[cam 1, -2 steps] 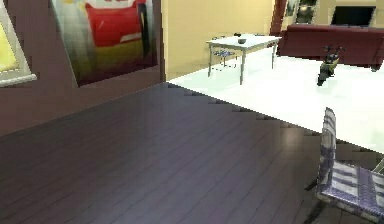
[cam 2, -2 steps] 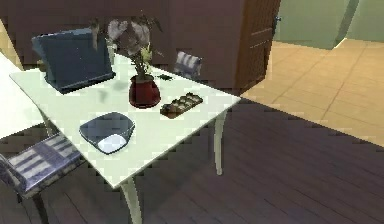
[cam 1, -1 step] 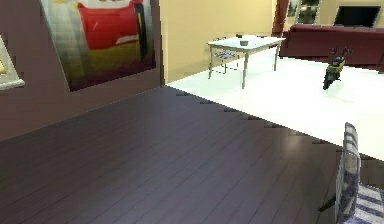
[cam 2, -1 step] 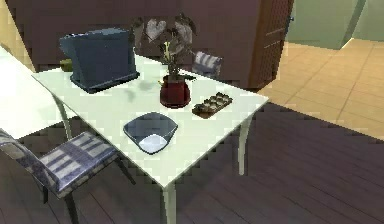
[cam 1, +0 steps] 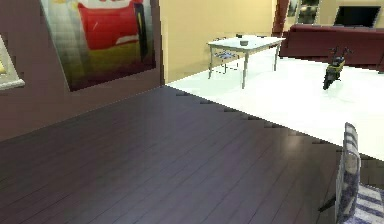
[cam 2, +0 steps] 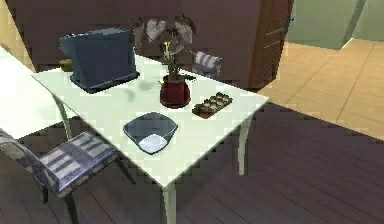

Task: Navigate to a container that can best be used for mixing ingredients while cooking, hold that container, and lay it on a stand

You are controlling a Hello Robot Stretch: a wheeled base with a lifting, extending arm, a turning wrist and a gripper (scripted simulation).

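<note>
- Room: dark plank floor (cam 1: 150,150) ran ahead in the forward view and gave way to a pale floor (cam 1: 290,95) farther on. A large poster (cam 1: 100,35) hung on the brown wall. A second white table (cam 1: 245,45) stood well off, before a dark sofa (cam 1: 330,45).
- Surface: in the arm side view a white table (cam 2: 100,115) stood close alongside, its top flat and well lit.
- Seating: a striped chair (cam 2: 75,160) was drawn up at the near left corner. I judged it the main obstruction to any shuffle of the base that way.
- Blue box (cam 2: 98,58): upright at the far left of the top, well apart from the target.
- Plant in a red pot (cam 2: 175,90): near the middle, just beyond the target. The arm should stay low and short of it.
- Brown tray (cam 2: 213,104): beside the pot, clear of the approach.
- Grey bowl (cam 2: 152,133): the mixing container, upright near the table's front edge.
- Step in hand, by my judgement: final alignment before reaching. I would centre the base on the bowl, lift above its rim, then extend slowly.
- Fingers: I could not tell their state.
</note>
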